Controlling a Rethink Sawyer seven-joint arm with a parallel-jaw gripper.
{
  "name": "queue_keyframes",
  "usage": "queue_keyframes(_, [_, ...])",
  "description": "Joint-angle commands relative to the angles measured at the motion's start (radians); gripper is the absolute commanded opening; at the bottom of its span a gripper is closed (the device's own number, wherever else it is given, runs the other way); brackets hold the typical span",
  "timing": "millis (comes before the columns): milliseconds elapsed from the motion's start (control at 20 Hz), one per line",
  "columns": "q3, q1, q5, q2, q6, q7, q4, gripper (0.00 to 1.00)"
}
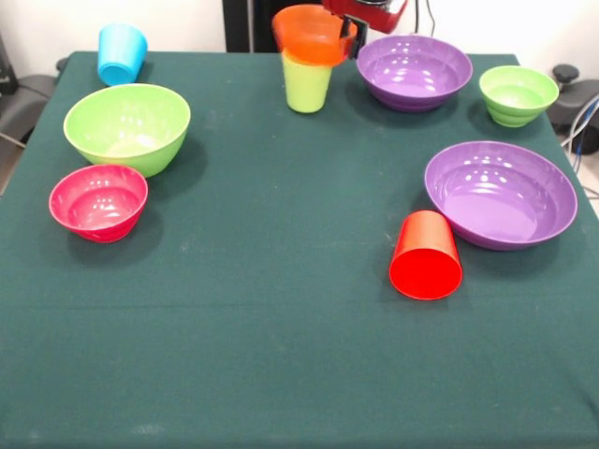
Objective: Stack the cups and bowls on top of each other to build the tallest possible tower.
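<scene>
At the table's far edge, the gripper (pixel 351 39) pinches the rim of an orange bowl (pixel 309 34), tilted above the upright lime green cup (pixel 306 84). Around lie 2 purple bowls (pixel 415 71), a large green bowl (pixel 127 125), a pink bowl (pixel 98 201), a tipped red cup (pixel 426 255) and a blue cup (pixel 122 53).

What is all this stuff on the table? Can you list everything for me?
Table: one, dark green cloth.
Large bowl: one, lime green, left.
Pink bowl: one, front of the lime one.
Purple bowls: two, one at back, one at right.
Small bowl: one, green, back right.
Blue cup: one, back left, tilted.
Red cup: one, on its side, touching the right purple bowl.
Green cup: one, upright, back centre.
Orange bowl: one, tilted over the green cup.
Gripper: red and black, at the orange bowl's rim.
</scene>
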Motion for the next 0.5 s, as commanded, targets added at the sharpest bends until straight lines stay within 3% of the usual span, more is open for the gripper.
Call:
queue_keyframes(50, [0.07,-0.007,0.006,0.024,-0.1,0.13,-0.019,0.0])
queue_keyframes(500, [0.072,-0.013,0.003,0.03,-0.106,0.125,-0.024,0.0])
